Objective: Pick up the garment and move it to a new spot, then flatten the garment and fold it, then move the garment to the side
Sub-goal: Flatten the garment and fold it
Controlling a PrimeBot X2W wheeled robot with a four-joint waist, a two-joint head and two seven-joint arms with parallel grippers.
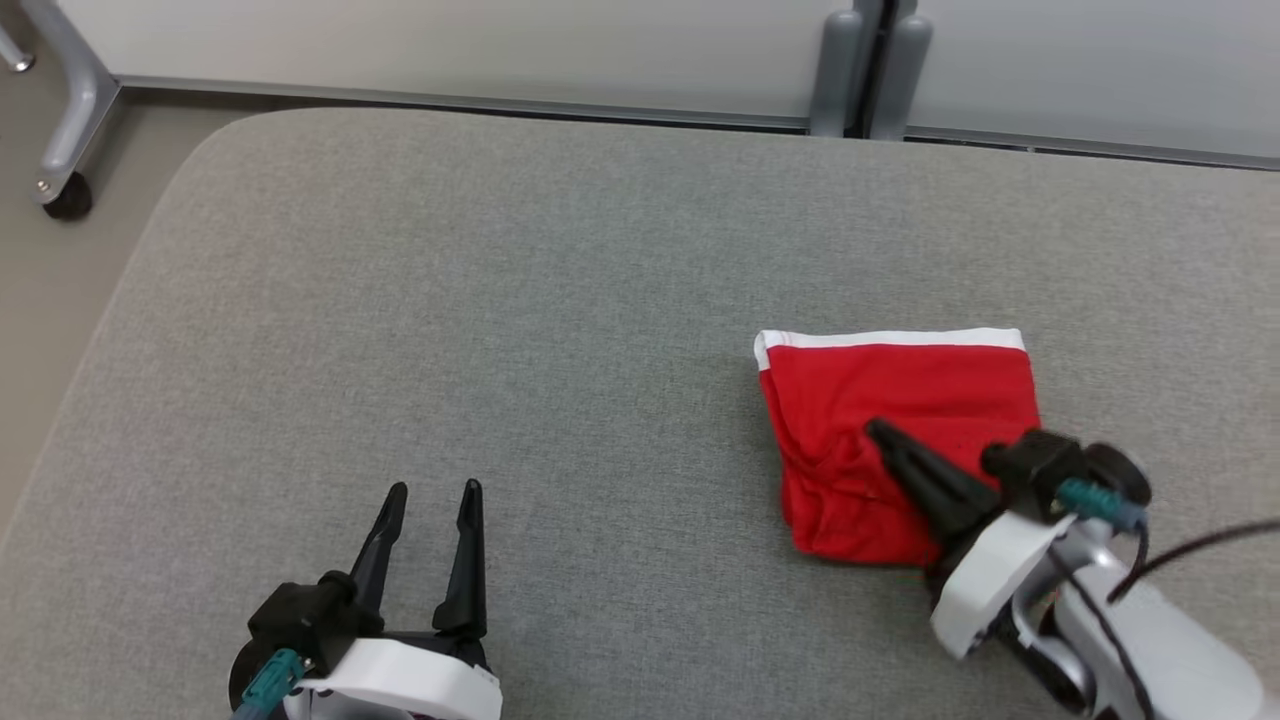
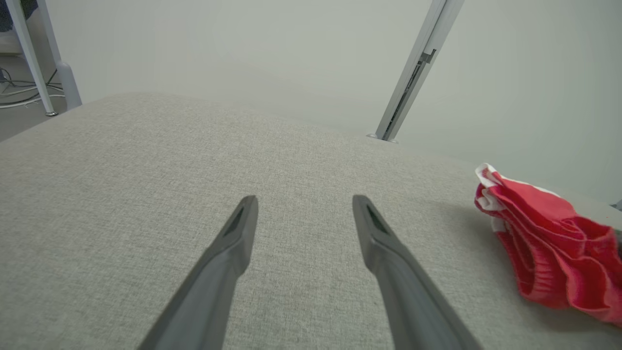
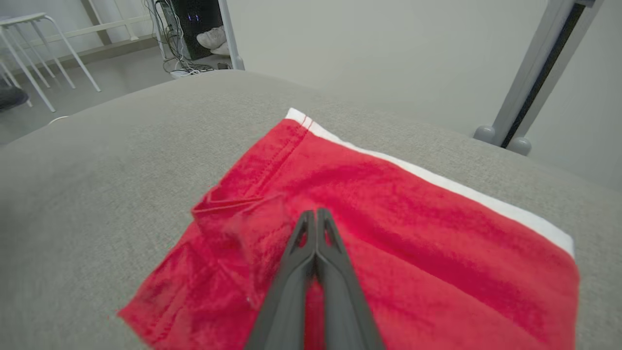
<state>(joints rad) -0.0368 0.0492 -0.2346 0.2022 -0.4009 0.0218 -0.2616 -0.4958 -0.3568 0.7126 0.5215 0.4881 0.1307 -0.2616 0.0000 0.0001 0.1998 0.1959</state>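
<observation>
You have a red garment [image 1: 900, 410] with a white band along its far edge and red stitching down the hem. The table [image 1: 500, 300] under it is plain grey with a fine woven fleck. The left gripper [image 1: 434, 487] and the right gripper [image 1: 875, 430] match: black jaws, a white cuff [image 1: 410, 675] and a teal plug [image 1: 272, 678]. The wall [image 1: 400, 40] is pale grey-white and the floor [image 1: 50, 300] is beige.

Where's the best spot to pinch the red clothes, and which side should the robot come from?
Probably the rumpled near-left corner of the red garment, approached from the robot's own side by the right pincer, which sits shut over it. The cloth puckers up there, giving folds to pinch. The far edge with the white band lies flat on the table.
</observation>
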